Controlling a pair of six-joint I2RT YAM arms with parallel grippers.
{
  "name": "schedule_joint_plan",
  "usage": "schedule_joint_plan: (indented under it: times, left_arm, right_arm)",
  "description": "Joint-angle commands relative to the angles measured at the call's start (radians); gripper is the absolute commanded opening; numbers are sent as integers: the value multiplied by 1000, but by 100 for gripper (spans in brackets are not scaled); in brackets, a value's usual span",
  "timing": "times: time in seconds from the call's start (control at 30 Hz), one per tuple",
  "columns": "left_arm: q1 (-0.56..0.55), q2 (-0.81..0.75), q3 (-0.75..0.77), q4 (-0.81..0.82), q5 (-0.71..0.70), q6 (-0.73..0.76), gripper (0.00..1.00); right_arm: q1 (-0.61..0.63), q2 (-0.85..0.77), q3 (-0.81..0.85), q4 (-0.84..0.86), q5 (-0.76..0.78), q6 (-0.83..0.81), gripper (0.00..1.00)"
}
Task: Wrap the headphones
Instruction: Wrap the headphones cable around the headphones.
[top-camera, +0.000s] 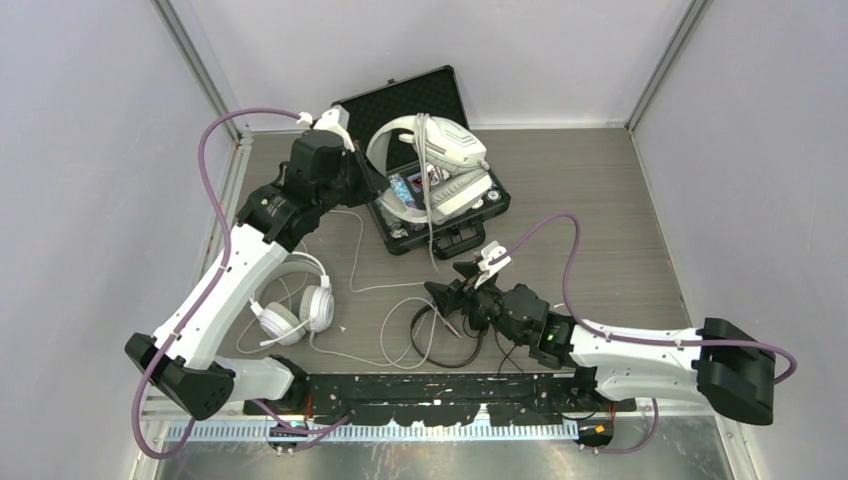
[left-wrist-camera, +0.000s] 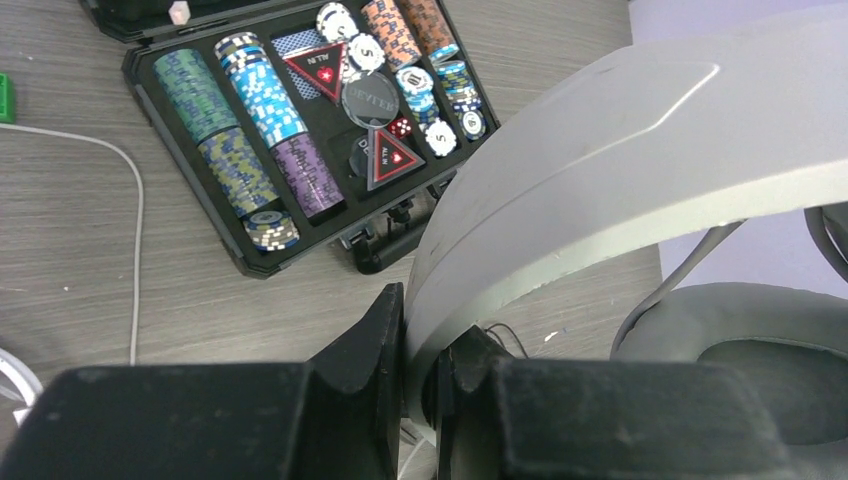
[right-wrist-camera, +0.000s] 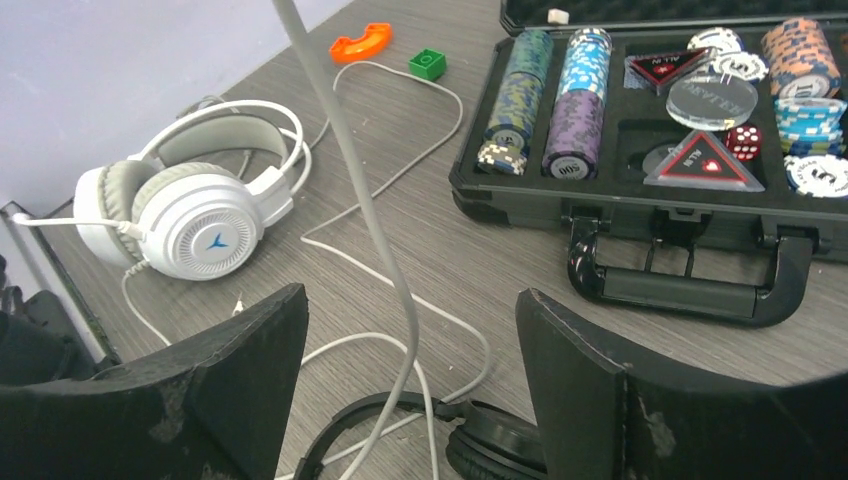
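While in left jaws, white-grey headphones (left-wrist-camera: 600, 150) aloft.

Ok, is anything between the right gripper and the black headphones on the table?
Yes. A grey cord hangs down between the open fingers of the right gripper, passing in front of the black headphones just below. Nothing else visible is in the way.

The left arm (top-camera: 235, 275) reaches from the near-left corner of the table (top-camera: 600, 200) toward its far edge, wrist bent to the right. The left gripper (left-wrist-camera: 420, 325) pinches its 2 fingers on the band of the white-grey headphones (left-wrist-camera: 600, 150). The right arm (top-camera: 640, 352) lies low along the near edge, pointing left. The right gripper (right-wrist-camera: 410, 300) has its 2 fingers spread wide.
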Motion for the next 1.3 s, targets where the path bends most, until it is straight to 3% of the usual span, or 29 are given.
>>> schedule_joint_plan:
  times: [0.0, 0.2, 0.63, 0.7, 0.77, 0.9, 1.07, 1.27]
  left_arm:
    - [4, -55, 80, 137, 50, -62, 0]
    - [4, -62, 80, 158, 76, -82, 0]
    - [4, -76, 84, 192, 127, -119, 0]
    - [4, -78, 85, 191, 127, -116, 0]
    - [4, -79, 89, 185, 127, -107, 0]
    - [25, -74, 138, 149, 208, -67, 0]
    - [76, -69, 229, 66, 314, -24, 0]
    - [85, -61, 243, 66, 572, 13, 0]
  right_arm:
    - [-18, 55, -20, 184, 16, 42, 80]
    - [-22, 192, 16, 226, -75, 103, 78]
    - [-22, 455, -10, 563, -162, 243, 65]
    - [-22, 464, -4, 570, -169, 250, 53]
    - [-21, 453, -11, 566, -148, 254, 33]
    - [-98, 362, -43, 503, -150, 263, 2]
    - [-270, 175, -24, 232, -255, 286, 0]
    - [-366, 84, 64, 17, -349, 251, 0]
